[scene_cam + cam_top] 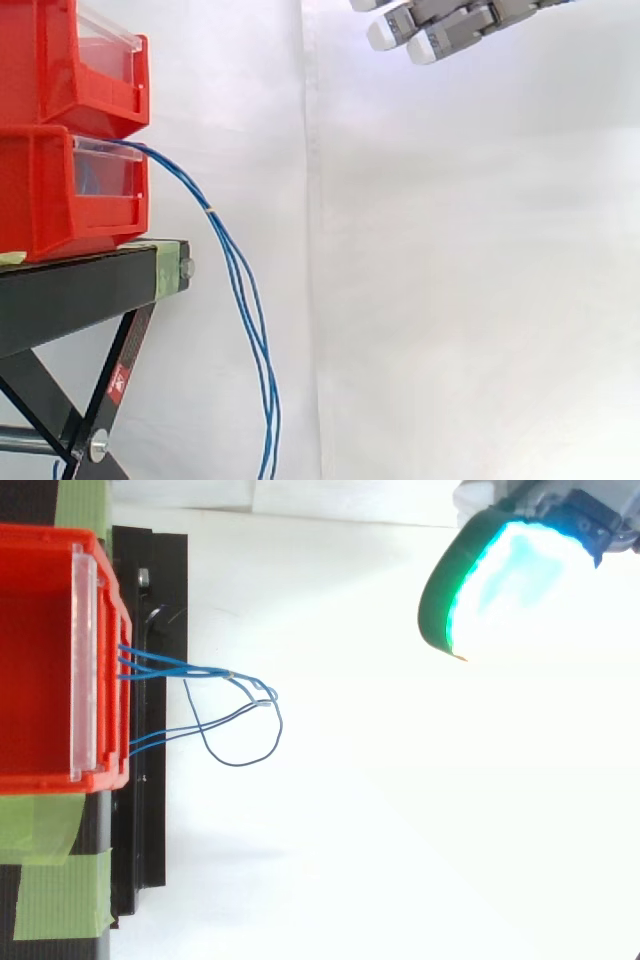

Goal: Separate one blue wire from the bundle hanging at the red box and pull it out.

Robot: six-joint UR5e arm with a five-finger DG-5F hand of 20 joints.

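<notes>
Blue wires (240, 290) spill as a loose bundle over the front lip of the lower red box (40, 190), which sits beneath a second red bin (40, 60) on the black stand (70, 285). In the side view they arc outward and hang down past the stand's edge before the white curtain (480, 300), running so close together that single strands are hard to tell apart. From above they fan a little: several strands leave the box side by side, and one thinner loop sags clear of the rest. The hand (440, 25) sits high at the upper right, above the level of the lower bin and well apart from the wires. Its fingers are fairly straight and hold nothing, and one pad (500, 580) glows cyan-green in the top view. I judge this to be the approach step, with no wire touched yet. The next move calls for bringing the hand down and across toward the box, to a stretch where the strands part slightly. It then needs to close thumb and finger on one strand alone. The likely hazard is catching two strands at once, since they hang so near each other.
</notes>
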